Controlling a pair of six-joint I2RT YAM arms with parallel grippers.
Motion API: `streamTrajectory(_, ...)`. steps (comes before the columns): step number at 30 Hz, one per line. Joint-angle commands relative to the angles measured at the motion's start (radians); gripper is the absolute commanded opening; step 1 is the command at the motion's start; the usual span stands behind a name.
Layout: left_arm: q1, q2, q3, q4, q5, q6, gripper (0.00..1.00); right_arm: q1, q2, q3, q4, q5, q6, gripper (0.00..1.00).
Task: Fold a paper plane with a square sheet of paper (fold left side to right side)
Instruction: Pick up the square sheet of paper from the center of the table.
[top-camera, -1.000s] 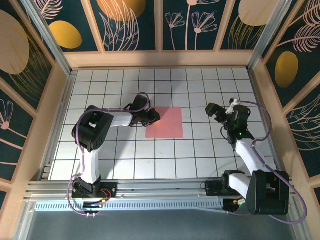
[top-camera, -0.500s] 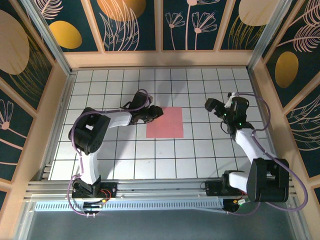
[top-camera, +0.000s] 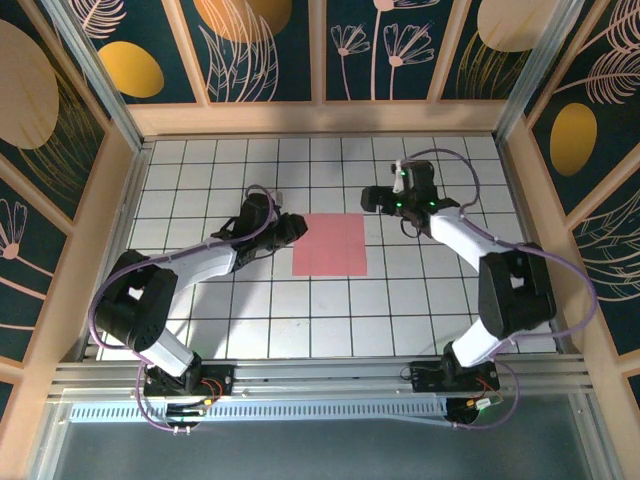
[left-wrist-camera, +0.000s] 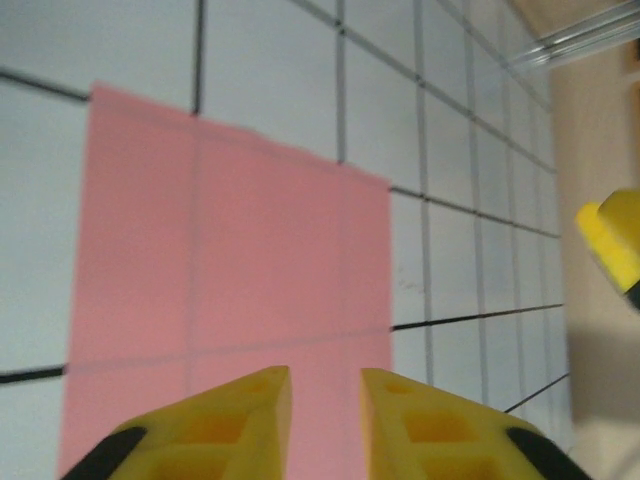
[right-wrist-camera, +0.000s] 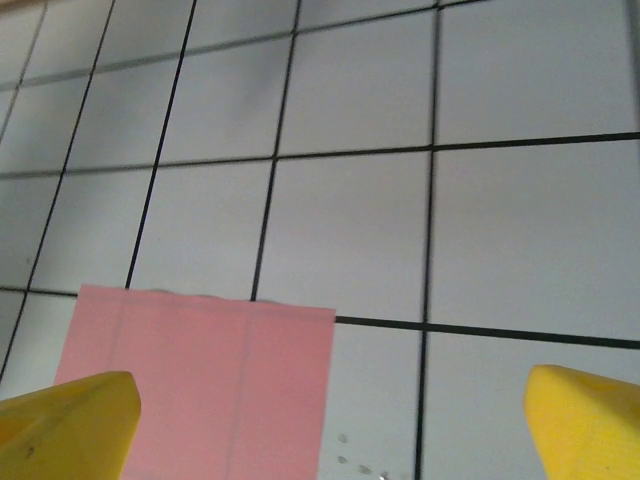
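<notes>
Square sheet of paper flat on grid table, flowery walls. Left gripper at its left edge, slightly apart; right gripper near, spread wide.

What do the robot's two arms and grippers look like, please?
The left arm and right arm have white links between bulky black joints, with a thin purple cable looping along each. The left gripper and right gripper each carry two blocky yellow fingers; the left's show square recesses.
</notes>
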Motion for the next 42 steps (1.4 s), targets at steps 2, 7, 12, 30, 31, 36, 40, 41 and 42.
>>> streamTrajectory(2, -0.004, -0.012, -0.049, -0.067, 0.013, 0.0, 0.18, 0.052, 0.106, 0.1, -0.093, 0.016, -0.053, 0.94)
streamTrajectory(7, -0.005, 0.048, -0.029, -0.057, 0.083, 0.007, 0.13, 0.096, 0.239, 0.2, -0.134, 0.015, -0.065, 0.91)
streamTrajectory(12, -0.01, 0.098, 0.012, -0.051, 0.097, 0.018, 0.12, 0.134, 0.316, 0.258, -0.157, 0.054, -0.069, 0.91)
streamTrajectory(30, -0.018, 0.243, 0.049, -0.062, 0.114, 0.03, 0.13, 0.185, 0.417, 0.295, -0.182, 0.085, -0.069, 0.9)
streamTrajectory(31, -0.018, 0.247, 0.047, -0.061, 0.114, 0.03, 0.13, 0.188, 0.42, 0.293, -0.182, 0.083, -0.069, 0.9)
streamTrajectory(36, -0.019, 0.265, 0.046, -0.061, 0.116, 0.03, 0.13, 0.205, 0.421, 0.287, -0.191, 0.075, -0.062, 0.89)
streamTrajectory(40, -0.019, 0.273, 0.043, -0.058, 0.11, 0.03, 0.13, 0.213, 0.421, 0.293, -0.212, 0.054, -0.054, 0.89)
streamTrajectory(41, -0.019, 0.274, 0.041, -0.057, 0.108, 0.03, 0.13, 0.213, 0.418, 0.294, -0.218, 0.054, -0.052, 0.89)
streamTrajectory(42, -0.019, 0.274, 0.04, -0.055, 0.108, 0.029, 0.13, 0.222, 0.414, 0.295, -0.225, 0.056, -0.051, 0.89)
